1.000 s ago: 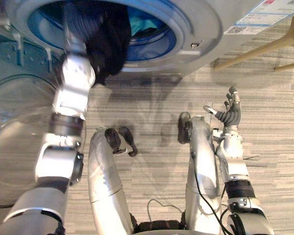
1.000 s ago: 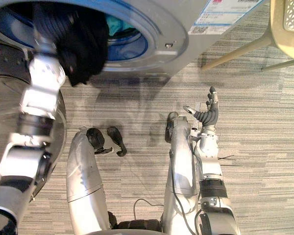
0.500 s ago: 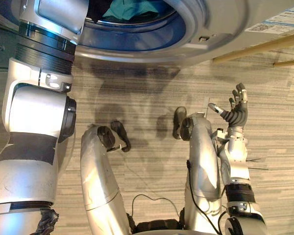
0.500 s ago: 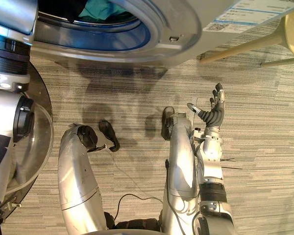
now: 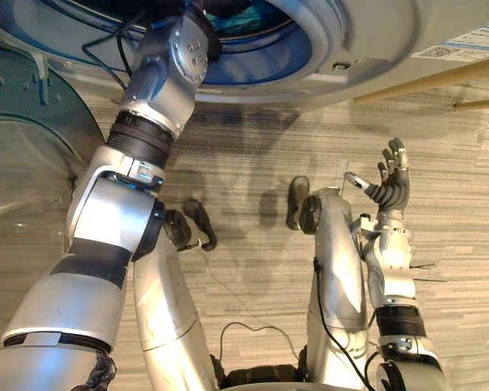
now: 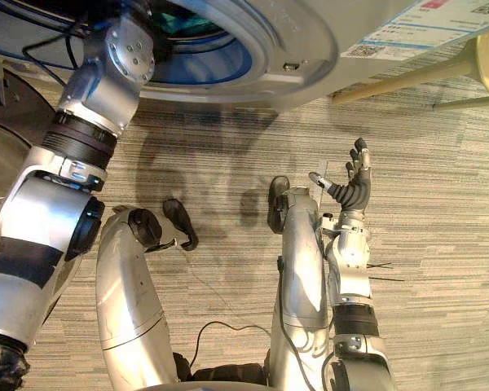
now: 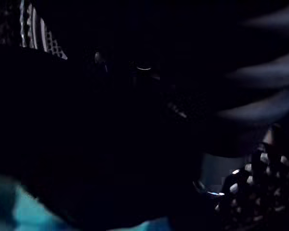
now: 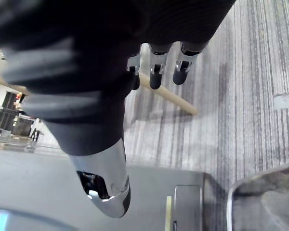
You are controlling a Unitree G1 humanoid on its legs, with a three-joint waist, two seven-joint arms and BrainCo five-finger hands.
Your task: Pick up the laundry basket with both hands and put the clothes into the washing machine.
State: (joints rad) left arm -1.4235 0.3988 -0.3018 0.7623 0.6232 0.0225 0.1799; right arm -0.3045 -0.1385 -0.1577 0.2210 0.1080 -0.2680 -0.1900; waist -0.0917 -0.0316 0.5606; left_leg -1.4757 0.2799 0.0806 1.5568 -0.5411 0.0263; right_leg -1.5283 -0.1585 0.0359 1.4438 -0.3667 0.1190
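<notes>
Left hand is way inside the drum. It's dark in there, so honestly I can't tell whether it's gripping anything. Right around it there's a black garment and a bit of teal cloth, both already in the washing machine, whose glass door hangs open on the left. Right hand hovers spread over the carpet, empty. My guess: that stuff's soft, light and floppy, so grab a fistful mid-bundle or the ends trail over the rim.
</notes>
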